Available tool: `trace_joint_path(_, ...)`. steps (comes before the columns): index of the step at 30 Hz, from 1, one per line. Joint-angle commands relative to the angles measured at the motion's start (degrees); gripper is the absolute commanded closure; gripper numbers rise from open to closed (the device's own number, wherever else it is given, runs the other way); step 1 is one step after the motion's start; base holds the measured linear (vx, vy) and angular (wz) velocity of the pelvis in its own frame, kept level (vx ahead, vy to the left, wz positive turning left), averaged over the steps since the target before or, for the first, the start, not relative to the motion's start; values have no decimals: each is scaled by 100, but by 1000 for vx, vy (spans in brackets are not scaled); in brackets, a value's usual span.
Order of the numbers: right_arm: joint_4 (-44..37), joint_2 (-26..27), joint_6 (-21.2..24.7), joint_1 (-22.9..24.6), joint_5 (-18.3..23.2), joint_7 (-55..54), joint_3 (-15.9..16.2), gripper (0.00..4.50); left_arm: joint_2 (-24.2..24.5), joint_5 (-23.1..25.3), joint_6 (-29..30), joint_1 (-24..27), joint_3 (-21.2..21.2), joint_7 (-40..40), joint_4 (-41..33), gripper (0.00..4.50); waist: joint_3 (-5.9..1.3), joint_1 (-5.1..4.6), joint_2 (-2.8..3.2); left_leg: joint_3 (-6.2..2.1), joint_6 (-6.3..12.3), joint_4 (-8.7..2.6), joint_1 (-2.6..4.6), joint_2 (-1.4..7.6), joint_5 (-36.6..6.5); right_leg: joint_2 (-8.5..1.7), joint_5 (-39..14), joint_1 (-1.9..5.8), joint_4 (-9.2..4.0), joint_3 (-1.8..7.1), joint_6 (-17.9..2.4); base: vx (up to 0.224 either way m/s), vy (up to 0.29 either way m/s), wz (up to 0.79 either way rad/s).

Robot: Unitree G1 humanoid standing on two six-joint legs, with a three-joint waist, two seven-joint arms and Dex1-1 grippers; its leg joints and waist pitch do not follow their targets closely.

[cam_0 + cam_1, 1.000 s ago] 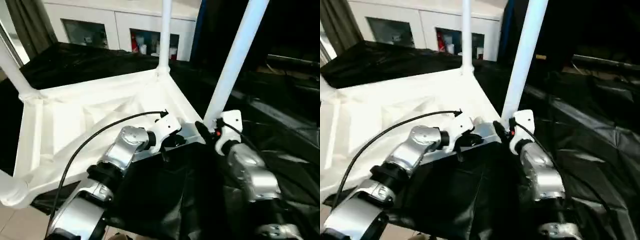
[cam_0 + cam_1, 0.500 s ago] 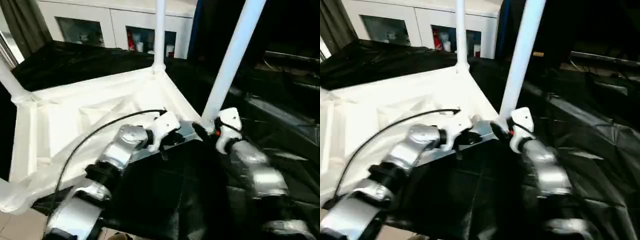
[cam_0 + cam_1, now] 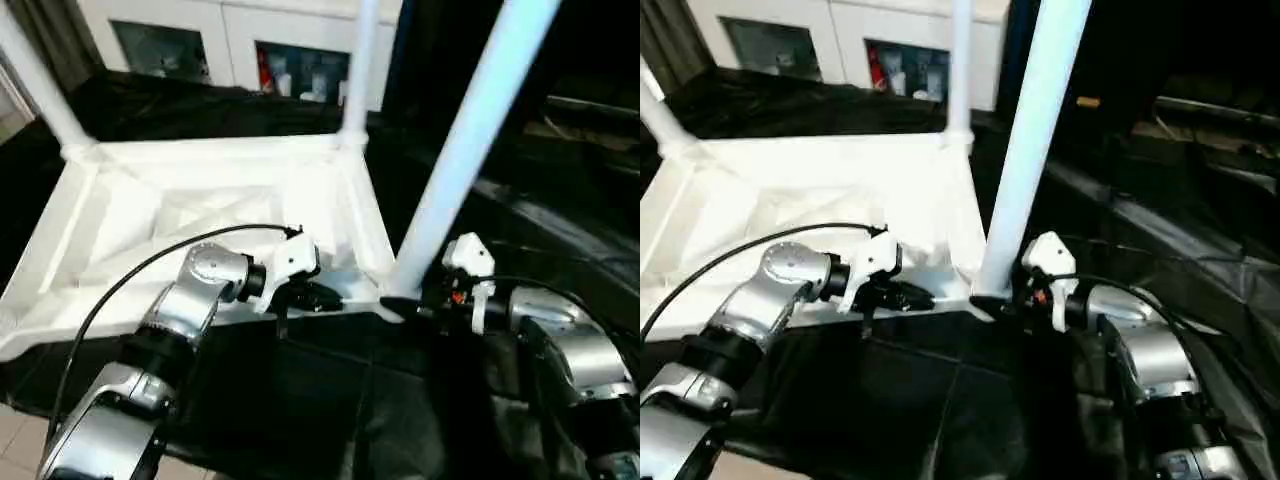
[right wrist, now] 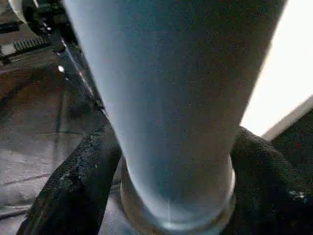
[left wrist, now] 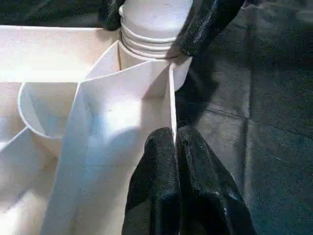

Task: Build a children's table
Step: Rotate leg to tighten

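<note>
The children's table lies upside down: its white tabletop (image 3: pixel 200 200) rests on the black cloth with its legs standing up. The near right leg (image 3: pixel 470 150) rises from the corner socket closest to me. My right gripper (image 3: pixel 405 305) is closed on that leg's base, one black finger (image 4: pixel 73 186) pressing on each side of the tube (image 4: pixel 171 98). Just left of that corner, my left gripper (image 3: pixel 325 297) is shut on the thin near rim (image 5: pixel 146 88). Its fingertips (image 5: pixel 161 147) are pinched together at the rim's edge. Two more legs (image 3: pixel 358 60) (image 3: pixel 40 80) stand at the far corners.
The black-draped work table (image 3: pixel 560 230) stretches away to the right and behind. White cabinets with glass doors (image 3: pixel 170 45) line the back wall. A black cable (image 3: pixel 150 270) arcs over my left forearm. Tiled floor (image 3: pixel 15 450) shows at the lower left.
The tabletop has turned, so its near edge runs more level across the view, and the view itself has shifted. My right forearm has swung out to the right. Both grippers stay at their places.
</note>
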Motion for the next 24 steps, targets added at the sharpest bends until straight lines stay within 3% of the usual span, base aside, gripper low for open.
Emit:
trace_joint_path(1,-37,-64,26,22,75,162,92,109,-43,-18,46,160,-206,-141,75,450,-316,31,-62,-7,831,-257,43,201,-495,-223,12,326,-170,154,-1803,0,0,0)
trace_joint_path(3,-8,-90,10,16,55,257,157,141,-39,-22,25,169,-198,-148,77,450,-308,51,-78,-9,691,-270,59,206,-786,-237,-494,320,-211,164,-1691,0,0,0)
trace_joint_path(4,-5,-85,7,17,52,264,163,144,-39,-22,18,166,-196,-142,82,450,-287,64,-76,-15,526,-294,67,204,-1058,-247,-1001,304,-258,179,-1553,0,0,0)
trace_joint_path(5,-9,-75,11,17,60,264,161,144,-45,-12,-7,158,-184,-103,105,450,-287,64,-76,-15,526,-294,67,204,-1058,-247,-1001,304,-258,179,-1553,0,0,0)
trace_joint_path(6,-18,-61,29,17,76,284,148,153,-39,-20,-2,157,-181,-75,98,450,-287,65,-87,-25,419,-297,69,197,-1175,-255,-1260,296,-281,190,-1426,0,0,0)
trace_joint_path(9,-35,-72,43,32,84,339,162,177,-19,-15,19,165,-163,-32,50,450,-294,60,-94,-30,377,-300,71,193,-1131,-244,-1282,291,-278,193,-1359,0,0,0)
trace_joint_path(13,-25,-59,11,111,45,302,215,183,-73,65,-60,119,-112,233,200,450,-320,64,-88,-27,504,-268,59,182,-821,-231,-768,309,-220,187,-1462,0,0,0)
trace_joint_path(15,7,65,5,168,15,54,173,185,-143,173,-102,77,-62,574,343,450,-292,60,-96,-21,529,-271,51,177,-870,-226,-827,295,-241,187,-1452,0,0,0)
trace_joint_path(18,349,498,-32,146,-210,-956,-35,185,-387,289,-92,-58,81,1311,634,450,-250,38,-92,-31,388,-307,70,172,-1205,-241,-1471,250,-323,192,-1305,0,0,0)
trace_joint_path(20,464,691,-30,142,-265,-1349,-119,185,-507,346,-87,-118,109,1610,731,450,-241,10,-110,-64,178,-349,68,163,-1451,-251,-2116,258,-378,187,-1069,0,0,0)
trace_joint_path(22,555,954,23,157,-300,-1852,-214,185,-671,413,-75,-190,133,1975,835,450,-223,-3,-103,-72,96,-362,108,159,-1666,-247,-2415,213,-430,191,-944,0,0,0)
trace_joint_path(24,584,1197,119,161,-322,-2283,-293,185,-811,455,-33,-230,109,2147,891,450,-208,-35,-88,-93,98,-386,81,149,-1792,-252,-2641,206,-452,202,-810,0,0,0)
